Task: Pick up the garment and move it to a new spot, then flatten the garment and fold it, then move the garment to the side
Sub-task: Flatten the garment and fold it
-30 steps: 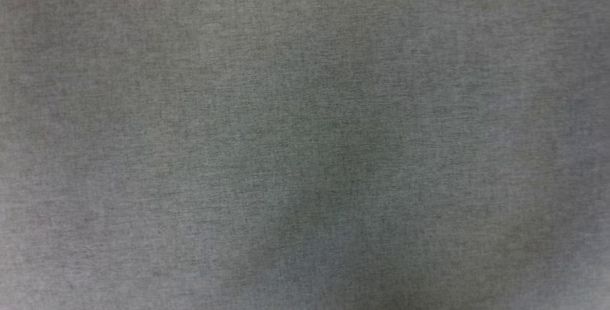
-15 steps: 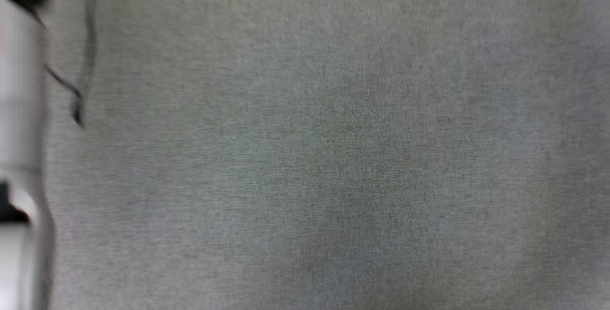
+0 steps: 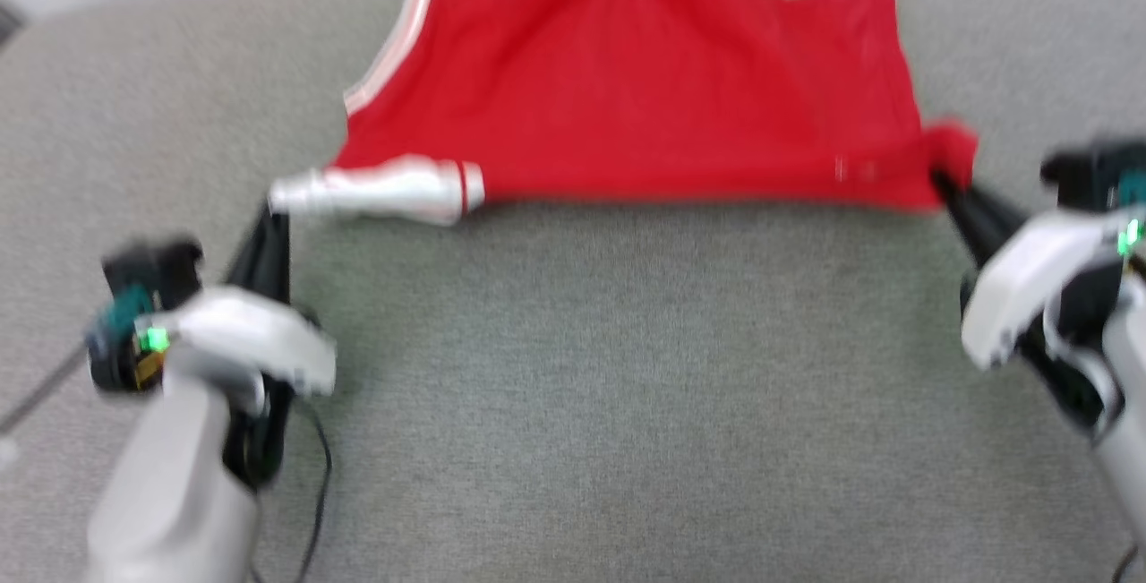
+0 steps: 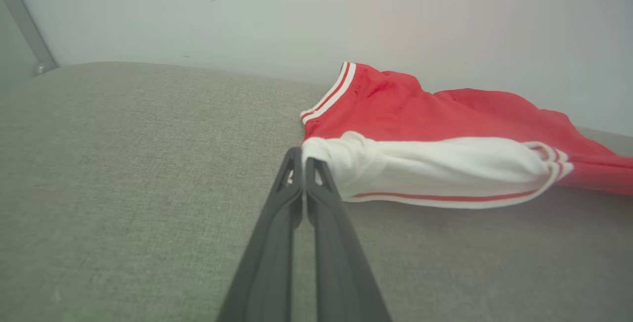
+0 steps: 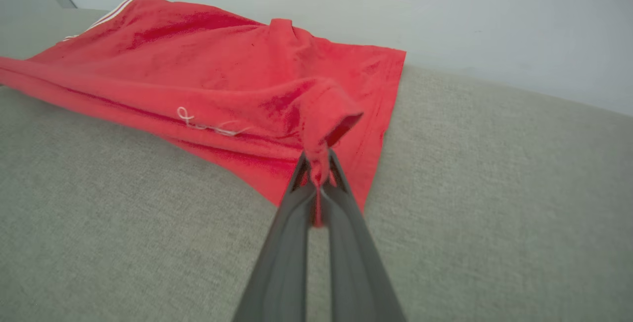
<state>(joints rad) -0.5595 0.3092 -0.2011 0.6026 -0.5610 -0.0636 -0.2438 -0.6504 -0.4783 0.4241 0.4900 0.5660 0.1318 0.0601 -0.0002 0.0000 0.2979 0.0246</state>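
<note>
Along far cushion (image 3: 627, 368) edge — garment (image 3: 627, 81), ends gripped.

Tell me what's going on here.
A two-armed robot is handling a red T-shirt on a grey fabric surface. Its left gripper is shut on the end of the white sleeve, and its right gripper is shut on a bunched red corner at the other side. The shirt lies on the surface close to the wall, its near edge running straight between the two grips.
</note>
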